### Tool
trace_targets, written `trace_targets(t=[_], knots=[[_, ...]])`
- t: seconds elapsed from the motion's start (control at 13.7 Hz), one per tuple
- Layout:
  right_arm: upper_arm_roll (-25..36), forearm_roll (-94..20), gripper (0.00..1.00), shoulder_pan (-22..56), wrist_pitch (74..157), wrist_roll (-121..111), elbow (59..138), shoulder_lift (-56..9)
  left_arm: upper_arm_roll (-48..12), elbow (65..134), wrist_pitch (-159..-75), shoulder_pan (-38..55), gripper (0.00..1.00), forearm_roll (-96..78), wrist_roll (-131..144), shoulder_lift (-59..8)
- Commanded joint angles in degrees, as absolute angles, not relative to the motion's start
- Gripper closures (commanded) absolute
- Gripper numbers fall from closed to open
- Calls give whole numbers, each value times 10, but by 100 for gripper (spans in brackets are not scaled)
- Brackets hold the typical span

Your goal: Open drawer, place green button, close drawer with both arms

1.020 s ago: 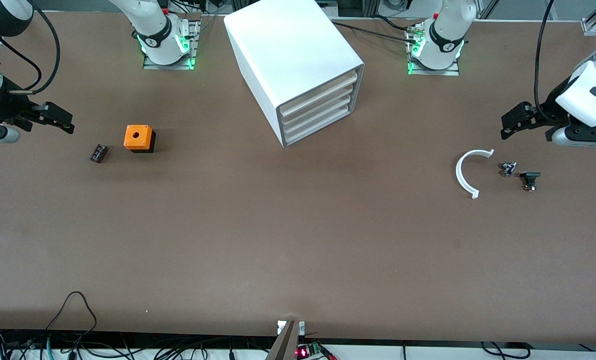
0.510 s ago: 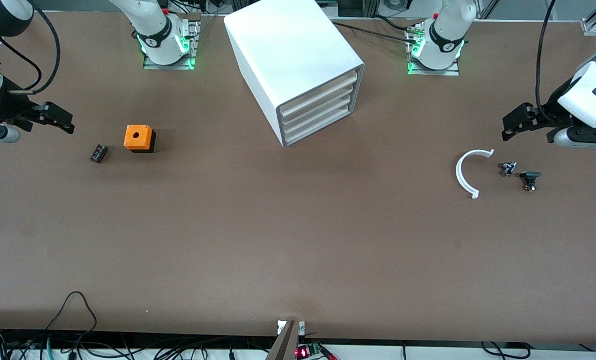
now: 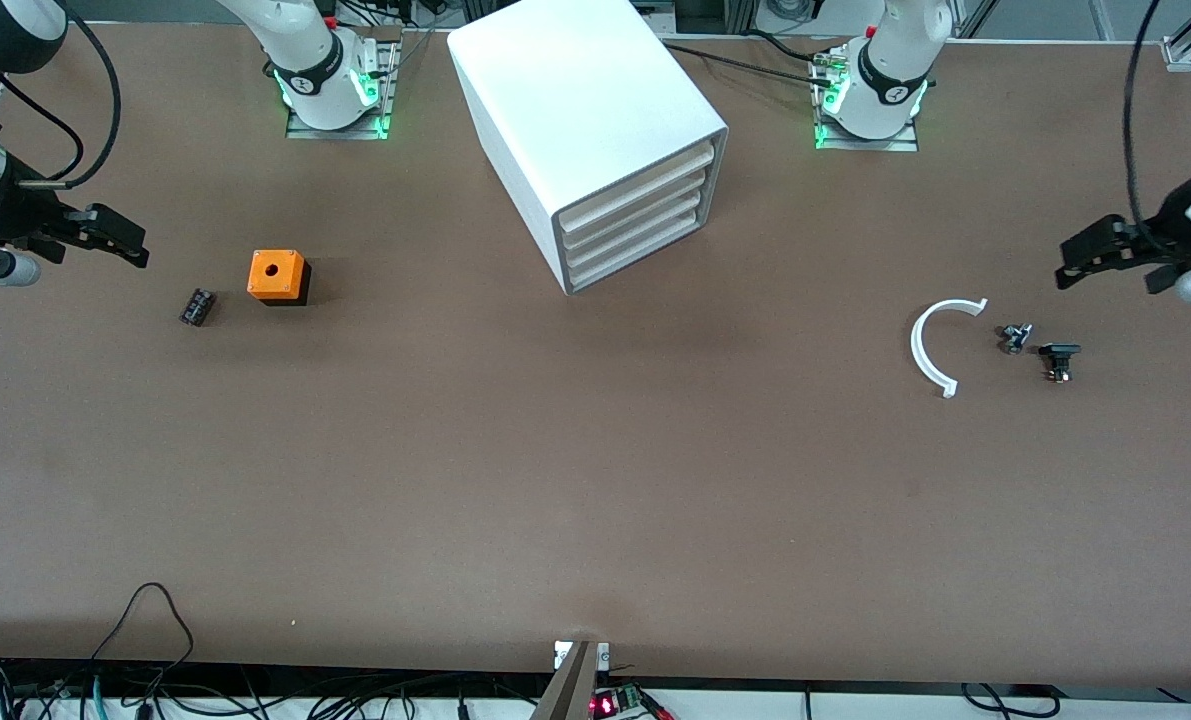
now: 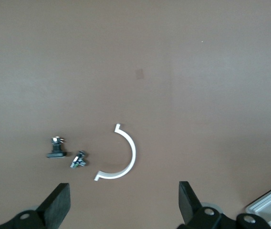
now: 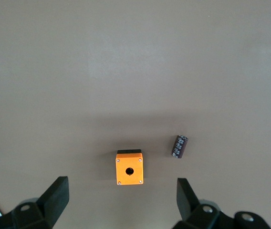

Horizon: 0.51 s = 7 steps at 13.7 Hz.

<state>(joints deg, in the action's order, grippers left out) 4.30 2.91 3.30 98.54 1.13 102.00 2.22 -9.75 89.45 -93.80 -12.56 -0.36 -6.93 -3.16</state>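
Left gripper (image 3: 1105, 255) wide, empty, over the tabletop's (image 3: 595, 480) left-arm end; right gripper (image 3: 105, 235) likewise wide; we judge the drawer (image 3: 635, 255) roughly midway between them.

The right gripper (image 3: 120, 240) is seen at the upper left edge of the front view, held in the air with its fingers (image 5: 54, 195) spread wide and nothing between them. The left gripper (image 3: 1090, 262) is seen at the right edge, also raised, its fingers (image 4: 59, 202) likewise parted and empty. Both white arms are bent in from the frame's sides.
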Motion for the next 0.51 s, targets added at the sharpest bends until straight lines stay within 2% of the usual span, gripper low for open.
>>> trace_targets(t=[0.0,0.44], knots=[[45,21,0,33,980,2,1019,29,-102,870,-922,-137,0,-4,-116,-40],[44,21,0,33,979,2,1019,29,-102,868,-912,-137,0,2,-116,-41]])
